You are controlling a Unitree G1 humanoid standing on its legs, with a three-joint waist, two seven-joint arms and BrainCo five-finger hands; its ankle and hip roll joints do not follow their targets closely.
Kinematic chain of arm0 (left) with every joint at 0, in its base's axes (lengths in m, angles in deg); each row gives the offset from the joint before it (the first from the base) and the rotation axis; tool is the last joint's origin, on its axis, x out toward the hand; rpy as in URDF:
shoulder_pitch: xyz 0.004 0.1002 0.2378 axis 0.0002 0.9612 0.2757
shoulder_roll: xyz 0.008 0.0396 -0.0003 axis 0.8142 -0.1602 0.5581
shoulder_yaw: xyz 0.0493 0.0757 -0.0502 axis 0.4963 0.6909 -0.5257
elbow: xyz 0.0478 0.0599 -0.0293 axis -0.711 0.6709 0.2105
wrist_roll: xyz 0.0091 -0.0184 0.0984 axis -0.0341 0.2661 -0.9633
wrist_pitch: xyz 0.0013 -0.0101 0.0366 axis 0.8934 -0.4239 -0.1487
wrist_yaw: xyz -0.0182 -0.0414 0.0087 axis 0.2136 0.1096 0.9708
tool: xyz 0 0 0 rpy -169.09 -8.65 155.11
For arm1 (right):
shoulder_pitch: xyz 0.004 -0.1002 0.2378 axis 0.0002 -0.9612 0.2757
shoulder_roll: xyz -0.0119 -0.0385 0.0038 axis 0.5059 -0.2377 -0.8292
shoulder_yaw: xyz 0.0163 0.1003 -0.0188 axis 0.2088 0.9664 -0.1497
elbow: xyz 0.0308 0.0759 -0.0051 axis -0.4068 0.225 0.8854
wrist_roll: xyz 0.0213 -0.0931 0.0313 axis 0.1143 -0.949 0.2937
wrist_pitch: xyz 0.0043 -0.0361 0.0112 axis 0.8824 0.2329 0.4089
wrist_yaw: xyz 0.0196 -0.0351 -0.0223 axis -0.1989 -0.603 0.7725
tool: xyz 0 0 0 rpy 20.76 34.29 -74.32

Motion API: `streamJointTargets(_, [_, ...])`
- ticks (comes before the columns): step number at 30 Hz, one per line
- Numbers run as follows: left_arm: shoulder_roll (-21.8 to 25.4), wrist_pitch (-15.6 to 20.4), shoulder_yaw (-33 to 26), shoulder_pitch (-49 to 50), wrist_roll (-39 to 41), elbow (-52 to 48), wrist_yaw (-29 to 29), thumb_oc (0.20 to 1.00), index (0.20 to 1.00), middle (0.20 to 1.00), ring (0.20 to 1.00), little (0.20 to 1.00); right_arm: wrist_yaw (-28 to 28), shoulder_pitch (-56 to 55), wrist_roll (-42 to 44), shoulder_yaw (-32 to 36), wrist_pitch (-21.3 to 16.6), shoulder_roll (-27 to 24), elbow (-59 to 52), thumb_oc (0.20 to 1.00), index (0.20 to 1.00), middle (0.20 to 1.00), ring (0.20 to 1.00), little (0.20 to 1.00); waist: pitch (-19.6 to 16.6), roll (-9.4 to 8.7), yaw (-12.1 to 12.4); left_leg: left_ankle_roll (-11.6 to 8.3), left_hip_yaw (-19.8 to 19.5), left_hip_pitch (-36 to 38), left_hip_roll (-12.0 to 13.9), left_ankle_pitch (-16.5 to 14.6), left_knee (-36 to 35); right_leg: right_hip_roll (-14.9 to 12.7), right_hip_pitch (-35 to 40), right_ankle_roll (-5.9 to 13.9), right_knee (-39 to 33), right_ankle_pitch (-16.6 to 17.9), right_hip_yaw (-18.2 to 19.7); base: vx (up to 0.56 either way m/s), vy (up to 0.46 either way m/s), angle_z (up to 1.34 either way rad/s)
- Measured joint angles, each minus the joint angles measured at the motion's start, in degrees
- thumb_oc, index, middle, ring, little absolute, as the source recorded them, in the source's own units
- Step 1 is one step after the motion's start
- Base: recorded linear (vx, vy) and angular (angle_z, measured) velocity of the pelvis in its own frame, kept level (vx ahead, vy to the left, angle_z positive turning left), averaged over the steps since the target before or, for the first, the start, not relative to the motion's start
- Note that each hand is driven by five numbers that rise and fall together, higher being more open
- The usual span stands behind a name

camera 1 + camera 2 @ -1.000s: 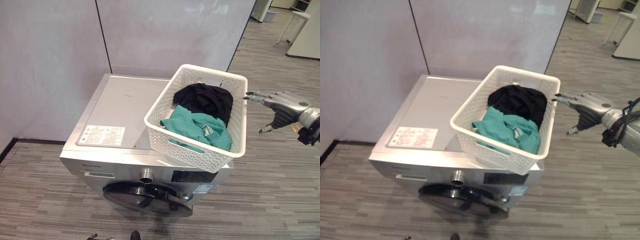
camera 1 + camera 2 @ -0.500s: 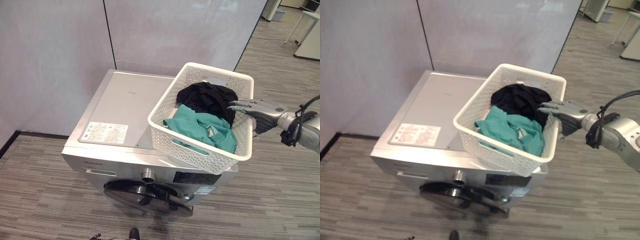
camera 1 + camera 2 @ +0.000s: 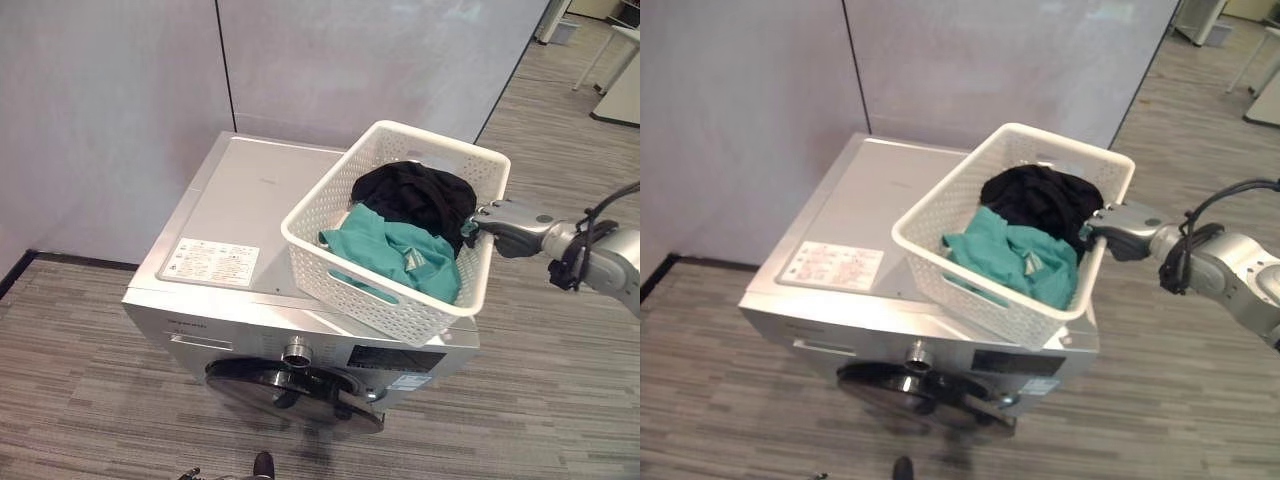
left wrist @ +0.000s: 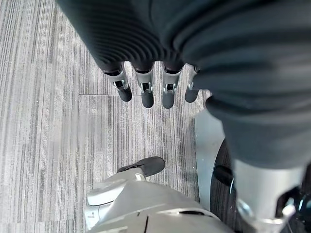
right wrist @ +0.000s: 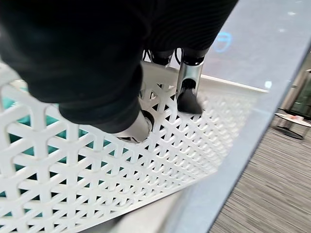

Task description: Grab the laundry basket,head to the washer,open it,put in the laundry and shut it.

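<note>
A white lattice laundry basket (image 3: 372, 301) rests on the right half of the silver washer's top (image 3: 243, 196). It holds a black garment (image 3: 415, 194) at the back and a teal garment (image 3: 398, 254) in front. My right hand (image 3: 508, 221) is at the basket's right rim, with dark fingertips over the edge and the thumb (image 5: 136, 129) pressed on the outside of the lattice wall (image 5: 97, 165). The washer's round dark door (image 3: 290, 390) stands open on the front below. My left hand (image 4: 146, 92) hangs over the floor beside the washer, fingers straight.
Grey wall panels (image 3: 120, 90) stand close behind and to the left of the washer. Striped grey floor (image 3: 560, 380) stretches to the right. A white table (image 3: 612, 45) stands far back on the right. A white label (image 3: 208, 262) lies on the washer's top.
My right hand has come in from beside the basket and closed on its right rim. The basket has shifted a little to the left on the washer top.
</note>
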Motion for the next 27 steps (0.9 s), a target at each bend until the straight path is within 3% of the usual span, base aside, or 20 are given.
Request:
streamJointTargets(9, [-0.2,-0.3,1.6,-1.6,0.0,-0.1,-0.2,1.000,1.000,1.000,1.000,1.000,3.1,5.7,2.2,-0.9,5.6,8.4,-1.1,0.200,0.200,0.200,0.200,0.200,-0.5,-0.74,-0.2,0.01,0.6,0.2,0.3,0.0,0.0,0.3,-0.1,-0.15,-0.2,0.3,0.6,0.00,0.003,-0.03])
streamJointTargets(11, [-0.2,-1.0,1.9,-1.7,0.0,-0.1,-0.3,1.000,1.000,1.000,1.000,1.000,3.5,5.8,2.1,0.3,8.7,14.8,-0.7,0.200,0.200,0.200,0.200,0.200,-0.8,-1.25,-0.3,0.00,0.7,0.2,0.4,0.0,0.0,0.5,-0.1,-0.17,-0.3,0.3,0.8,0.00,0.002,-0.02])
streamJointTargets(17, [-0.7,-2.4,1.9,-2.4,0.0,-0.9,-0.6,1.000,1.000,1.000,1.000,1.000,3.5,3.1,1.2,4.0,12.9,25.2,-1.9,0.200,0.200,0.200,0.200,0.200,-0.9,-1.21,0.0,0.01,0.6,0.1,0.2,0.0,0.0,0.4,0.0,-0.23,-0.5,0.3,0.7,0.00,0.000,0.00])
streamJointTargets(20, [-1.2,-3.0,1.9,-1.9,0.0,-1.2,-0.6,1.000,1.000,1.000,1.000,1.000,2.6,-1.7,-1.5,11.3,15.4,34.1,-2.4,0.200,0.200,0.200,0.200,0.200,-1.1,-1.06,0.0,0.01,0.3,0.2,0.1,0.0,0.0,0.4,0.4,-0.23,-0.8,0.3,0.7,0.01,-0.005,0.05])
streamJointTargets(22, [-1.9,-3.6,1.9,-1.8,0.0,-1.2,-0.7,1.000,1.000,1.000,1.000,1.000,2.4,-2.0,-2.3,12.0,16.5,35.2,-2.7,0.200,0.200,0.200,0.200,0.200,-1.2,-0.60,0.2,0.01,0.2,0.3,0.1,0.0,0.0,0.4,0.6,-0.25,-0.9,0.3,0.6,0.02,-0.009,0.04])
streamJointTargets(23, [-2.1,-4.0,1.9,-1.7,0.0,-1.3,-0.9,1.000,1.000,1.000,1.000,1.000,2.4,-2.4,-3.7,12.5,17.3,36.3,-3.1,0.291,0.291,0.291,0.291,0.291,-1.2,-0.56,0.2,0.01,0.2,0.4,0.1,0.0,0.0,0.4,0.7,-0.25,-1.0,0.3,0.6,0.01,-0.003,0.05])
streamJointTargets(24, [-2.2,-4.3,1.8,-1.5,0.0,-2.0,-1.2,1.000,1.000,1.000,1.000,1.000,2.0,-4.5,-5.7,14.6,18.0,37.6,-4.7,1.000,1.000,1.000,1.000,1.000,-1.2,-0.47,0.3,0.01,0.0,0.3,0.1,0.0,0.0,0.5,0.7,-0.25,-1.0,0.3,0.4,0.01,-0.001,0.05])
streamJointTargets(27, [-2.4,-5.0,1.8,-1.2,0.0,-2.9,-1.4,1.000,1.000,1.000,1.000,1.000,1.1,-6.9,-6.4,16.5,18.8,37.9,-6.9,1.000,1.000,1.000,1.000,1.000,-1.4,-0.03,0.4,0.01,-0.2,0.3,0.1,0.0,0.0,0.5,0.8,-0.25,-1.0,0.3,0.3,0.01,-0.006,0.03])
